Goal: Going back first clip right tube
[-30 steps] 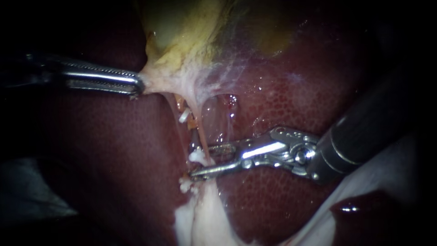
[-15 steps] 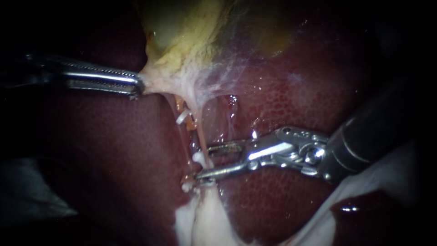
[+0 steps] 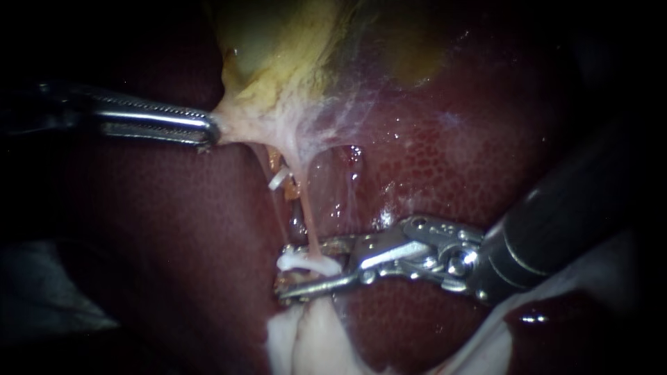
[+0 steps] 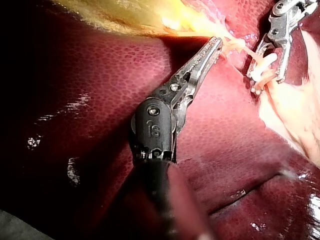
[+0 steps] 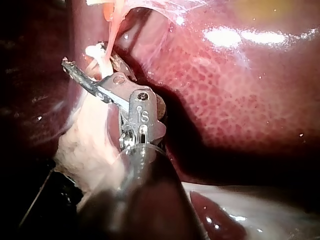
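Note:
My left instrument [image 3: 212, 130] comes in from the left, its jaws shut on the pale neck of the gallbladder [image 3: 278, 62] and holding it taut; it shows again in the left wrist view [image 4: 218, 42]. Two thin tubes run down from there. The right tube [image 3: 308, 212] passes between the open jaws of my right instrument [image 3: 283, 269]. A white clip [image 3: 309, 262] lies across that tube in the gap between the jaws. The right wrist view shows the same clip [image 5: 97, 54] between the jaws of my right instrument [image 5: 92, 62].
Dark red liver [image 3: 431, 153] lies behind and around everything. A small white clip [image 3: 278, 179] sits higher up on the left tube. Whitish fatty tissue [image 3: 306, 333] spreads below the jaws. A pale sheet [image 3: 590, 271] lies under the right shaft.
My right instrument's jaws have shifted lower along the tube and slightly left. The white clip now shows as a band across the tube. The left instrument has kept still.

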`<state>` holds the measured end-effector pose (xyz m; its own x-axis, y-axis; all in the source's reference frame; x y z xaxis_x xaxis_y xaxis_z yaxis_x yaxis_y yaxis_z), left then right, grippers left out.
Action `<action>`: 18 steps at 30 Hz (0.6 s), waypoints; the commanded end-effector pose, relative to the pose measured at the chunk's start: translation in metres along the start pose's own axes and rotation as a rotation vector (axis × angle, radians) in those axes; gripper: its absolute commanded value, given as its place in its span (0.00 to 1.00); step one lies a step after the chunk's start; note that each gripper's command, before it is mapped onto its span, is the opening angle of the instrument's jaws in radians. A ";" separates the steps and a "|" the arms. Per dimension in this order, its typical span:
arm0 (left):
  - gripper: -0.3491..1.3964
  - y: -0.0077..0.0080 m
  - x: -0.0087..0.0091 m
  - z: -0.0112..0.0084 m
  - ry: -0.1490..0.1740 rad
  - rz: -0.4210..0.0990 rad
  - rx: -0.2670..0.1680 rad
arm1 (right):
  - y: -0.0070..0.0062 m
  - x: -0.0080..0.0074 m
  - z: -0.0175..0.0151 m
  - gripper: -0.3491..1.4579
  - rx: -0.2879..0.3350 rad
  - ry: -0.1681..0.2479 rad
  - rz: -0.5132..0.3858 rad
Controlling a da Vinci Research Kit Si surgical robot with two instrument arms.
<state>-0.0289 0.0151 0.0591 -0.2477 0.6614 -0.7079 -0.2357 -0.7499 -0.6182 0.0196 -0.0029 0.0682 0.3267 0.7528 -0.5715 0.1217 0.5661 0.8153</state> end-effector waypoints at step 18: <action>0.00 0.0000 -0.0001 0.0001 0.000 0.000 -0.001 | 0.0017 0.0003 -0.0010 0.47 -0.079 -0.056 -0.232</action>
<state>-0.0289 0.0151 0.0592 -0.2479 0.6611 -0.7081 -0.2345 -0.7502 -0.6183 0.0188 -0.0012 0.0694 0.3571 0.5689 -0.7408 0.1197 0.7587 0.6403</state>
